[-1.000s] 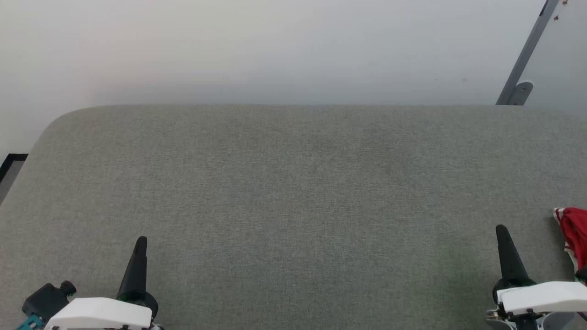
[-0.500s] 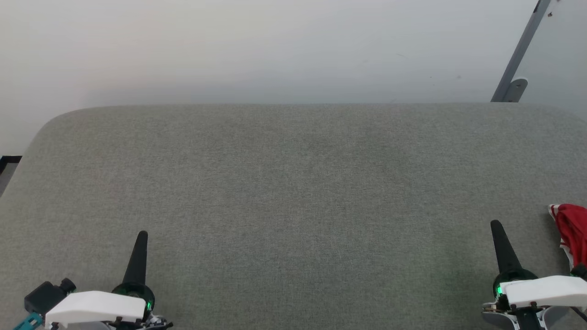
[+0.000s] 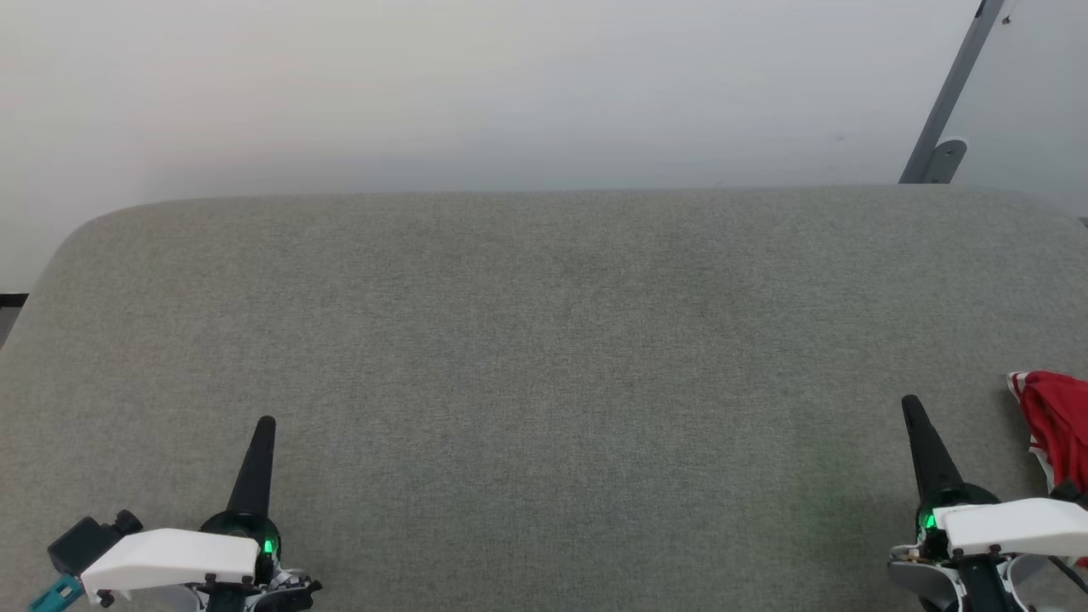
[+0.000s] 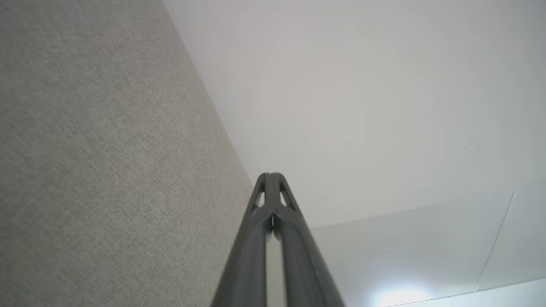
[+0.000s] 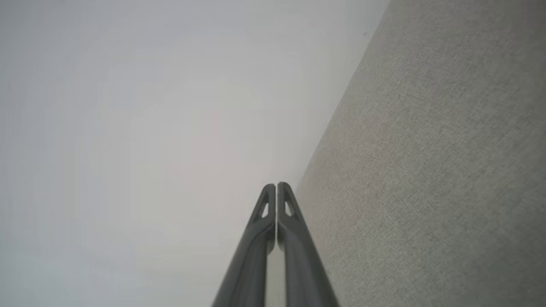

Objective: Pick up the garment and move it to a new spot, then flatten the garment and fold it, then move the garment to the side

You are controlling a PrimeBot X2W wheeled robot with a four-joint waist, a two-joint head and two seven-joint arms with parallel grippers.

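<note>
In the head view the garment [image 3: 1054, 421] is seen in part at the right edge of the grey surface [image 3: 544, 340], beside the right gripper [image 3: 912, 401], fitting either a pickup ahead or a finished set-aside; in the left wrist view the left gripper [image 4: 270, 175], in the right wrist view the right, are shown pinched together, empty

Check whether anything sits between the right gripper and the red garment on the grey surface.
Nothing visible does. The right gripper, shut, sits just beside the garment, which lies bunched at the head view's right edge; only bare grey surface separates them. Part of the garment runs out of frame.
</note>
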